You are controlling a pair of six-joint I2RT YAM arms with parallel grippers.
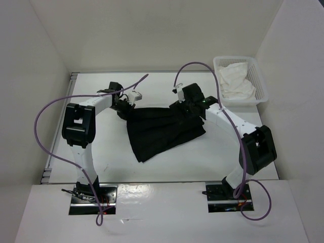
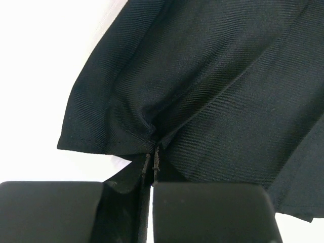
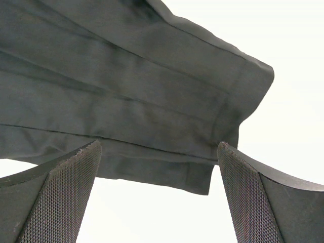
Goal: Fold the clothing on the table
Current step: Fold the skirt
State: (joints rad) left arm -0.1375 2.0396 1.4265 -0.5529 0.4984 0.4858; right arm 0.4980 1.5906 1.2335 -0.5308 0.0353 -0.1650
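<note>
From above: a black pleated garment (image 1: 162,131) spread flat across the middle of the white table (image 1: 101,152), narrow at the far edge and fanning wider toward the near left. At its far left corner, the left claw (image 1: 125,107), reaching in from the left arm. At its far right corner, the right claw (image 1: 179,106), lowered over the cloth edge. In the table's far right corner, a white basket (image 1: 263,91) with a pale cloth (image 1: 235,81) heaped inside, well apart from the garment. Off both arms, looping purple cables (image 1: 45,126).

From the left wrist: the left claw (image 2: 153,157) closed tight, jaws pressed together with only a thin fold of fabric between them. Gripping the garment (image 2: 212,76) right at its hem, with creases gathering toward the pinch point. Beyond the hem to the left, bare table (image 2: 40,50).

From the right wrist: the right claw (image 3: 159,146) spread wide, with the textured pads (image 3: 66,192) far apart at either side of the view. Holding nothing. Between and past the pads, the garment (image 3: 126,86), with a stitched edge running across and one corner jutting to the right. Cannot tell whether either pad touches the fabric. Around that corner and below the edge, bright table (image 3: 293,50).
</note>
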